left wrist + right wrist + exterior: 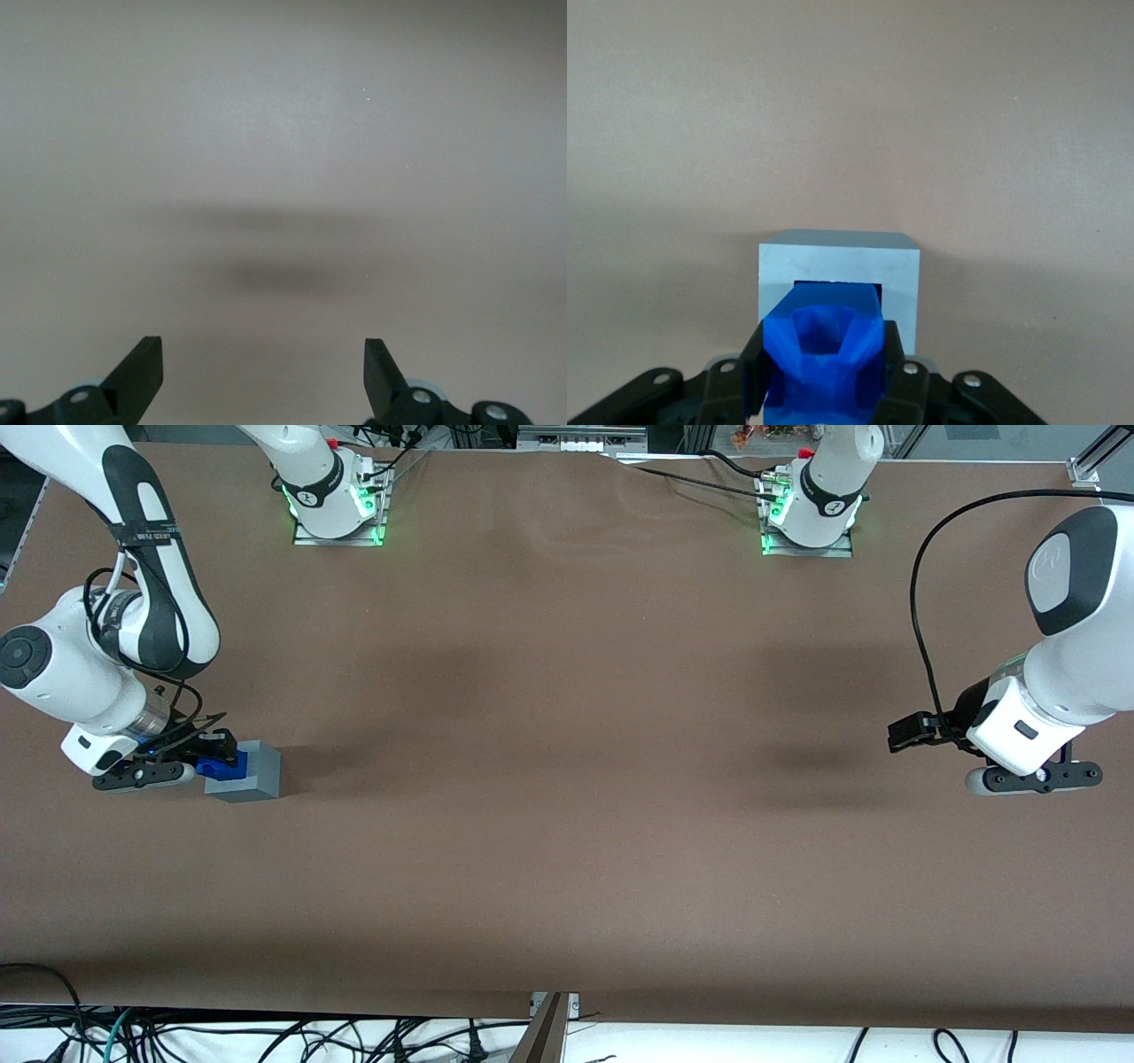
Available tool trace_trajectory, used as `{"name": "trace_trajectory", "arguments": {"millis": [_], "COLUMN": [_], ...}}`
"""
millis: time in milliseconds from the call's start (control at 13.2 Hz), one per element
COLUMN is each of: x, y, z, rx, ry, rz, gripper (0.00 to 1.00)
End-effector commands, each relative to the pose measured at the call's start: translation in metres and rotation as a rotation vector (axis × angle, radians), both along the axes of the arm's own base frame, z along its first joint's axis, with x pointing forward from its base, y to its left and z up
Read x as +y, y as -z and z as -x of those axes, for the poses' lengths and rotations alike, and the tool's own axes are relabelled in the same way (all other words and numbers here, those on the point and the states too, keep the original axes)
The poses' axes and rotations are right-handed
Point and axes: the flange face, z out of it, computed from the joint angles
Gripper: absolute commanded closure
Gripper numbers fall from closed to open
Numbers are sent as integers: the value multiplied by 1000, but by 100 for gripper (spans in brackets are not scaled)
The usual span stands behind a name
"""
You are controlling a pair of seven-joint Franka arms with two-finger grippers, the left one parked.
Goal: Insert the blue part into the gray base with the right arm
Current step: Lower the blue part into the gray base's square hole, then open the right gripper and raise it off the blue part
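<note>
The gray base (pixel 249 776), a light-gray cube with a square recess on top, sits near the working arm's end of the table (pixel 567 797). The gripper (pixel 822 376) clamps the bright-blue part (pixel 824 350) directly over that recess.

We see a brown table (pixel 567 824) filling the front view, its covering faintly wrinkled (pixel 638 505) toward twelve o'clock. A black cable (pixel 691 480) trails across it near one o'clock. At six o'clock a small metal bracket (pixel 554 1005) sits on the near edge, and loose cables (pixel 266 1036) tangle below that edge around seven. A soft shadow (pixel 811 760) lies at three o'clock. The gripper (pixel 217 762) sits low over the table at nine.
</note>
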Motion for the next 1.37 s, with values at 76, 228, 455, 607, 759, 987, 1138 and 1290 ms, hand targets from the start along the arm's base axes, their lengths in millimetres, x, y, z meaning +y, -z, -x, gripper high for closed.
{"name": "trace_trajectory", "arguments": {"millis": [76, 228, 455, 607, 759, 987, 1138, 1290], "x": [0, -1, 1, 10, 28, 50, 69, 84], "y": [-7, -8, -16, -35, -57, -101, -138, -156], "z": [-10, -10, -11, -9, -9, -16, -25, -25], "rx": [-24, -26, -35, -41, -49, 11, 47, 71], "ry": [-12, -11, -11, -18, -30, -6, 3, 10], "rz": [-14, -14, -16, -27, -42, -70, -69, -68], "gripper": [2, 2, 2, 2, 2, 2, 1, 1]}}
